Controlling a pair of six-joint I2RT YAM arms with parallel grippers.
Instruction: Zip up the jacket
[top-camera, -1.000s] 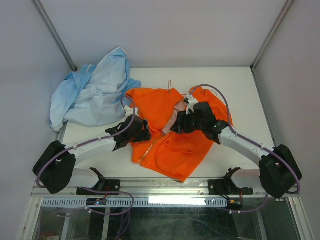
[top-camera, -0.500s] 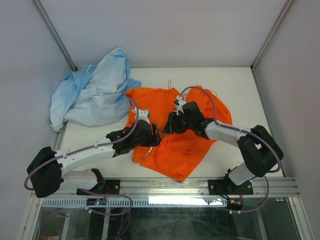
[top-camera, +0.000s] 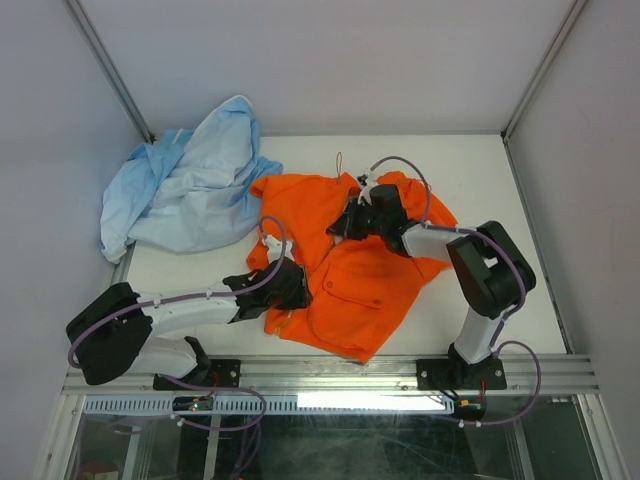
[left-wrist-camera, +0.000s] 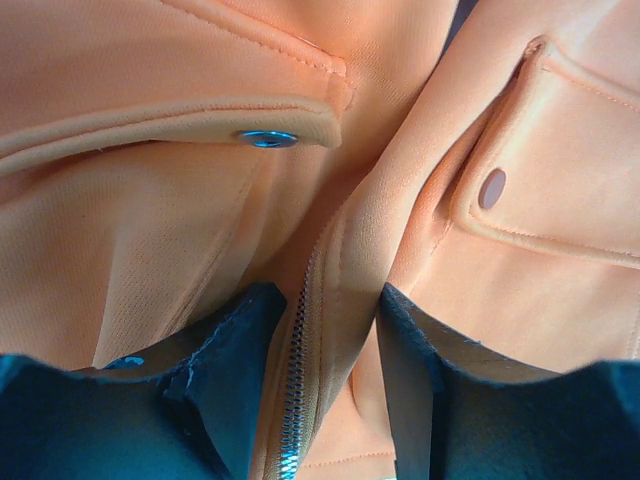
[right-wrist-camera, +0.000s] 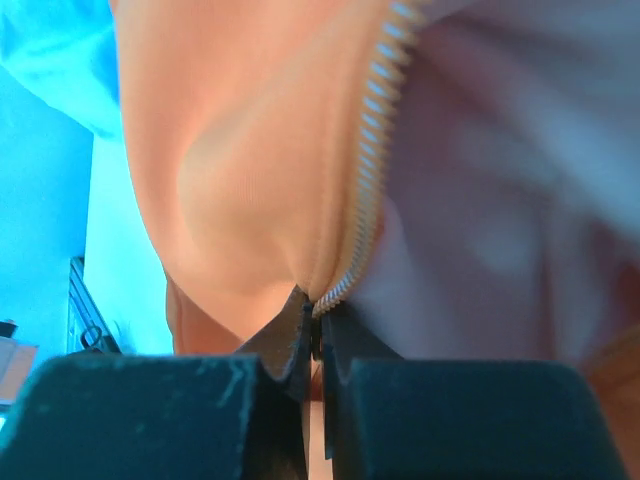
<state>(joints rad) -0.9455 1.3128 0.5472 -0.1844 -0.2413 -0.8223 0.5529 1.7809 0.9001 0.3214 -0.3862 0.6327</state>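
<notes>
The orange jacket (top-camera: 345, 270) lies flat mid-table, patch pocket (top-camera: 362, 287) facing up. My left gripper (top-camera: 295, 283) rests on its lower front edge. In the left wrist view that gripper (left-wrist-camera: 332, 295) stands open astride a raised fold carrying the zipper (left-wrist-camera: 293, 400); the fold touches both fingers at the tips. My right gripper (top-camera: 345, 222) sits at the upper front, near the collar. There the right gripper (right-wrist-camera: 318, 305) is shut, pinching the zipper edge (right-wrist-camera: 368, 170) where orange fabric meets the pale lining (right-wrist-camera: 500, 180).
A light blue garment (top-camera: 190, 190) is heaped at the back left, touching the jacket's shoulder. A metal snap (left-wrist-camera: 268, 138) and a pink snap (left-wrist-camera: 492, 187) show on the flaps ahead of the left gripper. The table's front rail (top-camera: 330, 375) runs below the hem.
My right gripper went from open to shut and moved up toward the collar. My left gripper slid toward the hem and its jaws narrowed. The pale lining showing at the jacket's front is now partly covered.
</notes>
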